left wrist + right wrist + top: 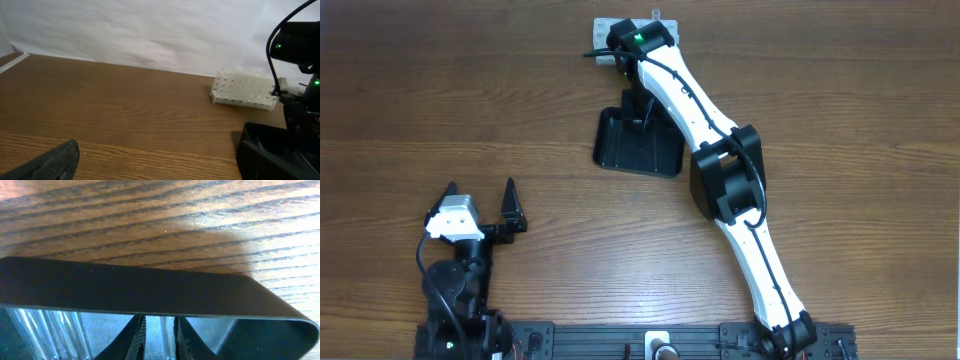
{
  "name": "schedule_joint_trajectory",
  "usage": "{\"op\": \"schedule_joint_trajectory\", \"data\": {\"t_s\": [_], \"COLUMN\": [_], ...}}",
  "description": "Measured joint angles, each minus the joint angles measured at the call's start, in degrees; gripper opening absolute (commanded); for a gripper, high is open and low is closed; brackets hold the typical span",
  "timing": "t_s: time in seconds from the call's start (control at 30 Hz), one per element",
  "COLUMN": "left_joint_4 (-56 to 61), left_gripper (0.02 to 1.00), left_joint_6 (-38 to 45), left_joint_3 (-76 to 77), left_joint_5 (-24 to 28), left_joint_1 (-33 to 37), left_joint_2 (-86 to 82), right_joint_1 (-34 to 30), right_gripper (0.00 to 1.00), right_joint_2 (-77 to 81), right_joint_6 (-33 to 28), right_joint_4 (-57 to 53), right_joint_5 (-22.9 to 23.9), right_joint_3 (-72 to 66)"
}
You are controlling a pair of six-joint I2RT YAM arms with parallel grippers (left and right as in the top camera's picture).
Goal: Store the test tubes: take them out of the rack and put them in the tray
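Black right jaws narrowly apart, on clear test tube inside tray

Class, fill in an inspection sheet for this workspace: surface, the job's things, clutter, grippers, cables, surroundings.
Surface: wooden table.
Job's things: white rack at the far edge; black tray nearer, with clear test tubes lying in it.
Clutter: nothing seen.
Grippers: left gripper open, apart from both; right gripper down at the tray.
Cables: black cable along the right arm.
Surroundings: white backdrop behind the table.
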Motion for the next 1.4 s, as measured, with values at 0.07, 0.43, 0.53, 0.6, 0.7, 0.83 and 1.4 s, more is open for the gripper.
{"op": "schedule_joint_trajectory", "data": {"t_s": [0.07, 0.43, 0.53, 0.6, 0.7, 0.83, 1.4], "left_joint_4": [0.0, 0.0, 0.0, 0.0, 0.0, 0.0, 0.0], "left_gripper": [0.998, 0.998, 0.998, 0.998, 0.998, 0.998, 0.998], "left_joint_6": [0.0, 0.0, 0.0, 0.0, 0.0, 0.0, 0.0], "left_joint_3": [0.0, 0.0, 0.0, 0.0, 0.0, 0.0, 0.0], "left_joint_5": [0.0, 0.0, 0.0, 0.0, 0.0, 0.0, 0.0], "left_joint_1": [0.0, 0.0, 0.0, 0.0, 0.0, 0.0, 0.0], "left_joint_2": [0.0, 0.0, 0.0, 0.0, 0.0, 0.0, 0.0], "right_joint_1": [-0.1, -0.3, -0.5, -0.8, -1.5, -2.4, -5.7], "right_gripper": [0.213, 0.323, 0.459, 0.533, 0.592, 0.645, 0.875], "right_joint_2": [0.0, -0.3, -2.1, -4.3, -8.5, -13.8, -15.5], "right_joint_6": [0.0, -0.2, -0.3, -0.3, -1.4, -3.7, -13.8], "right_joint_4": [0.2, -3.2, -3.0, -2.0, 0.3, 5.4, 30.7], "right_joint_5": [0.1, 0.2, 0.3, 0.6, 2.3, 6.4, 18.0], "right_joint_3": [0.0, 1.2, 1.9, 2.0, 2.3, 3.1, 3.5]}}
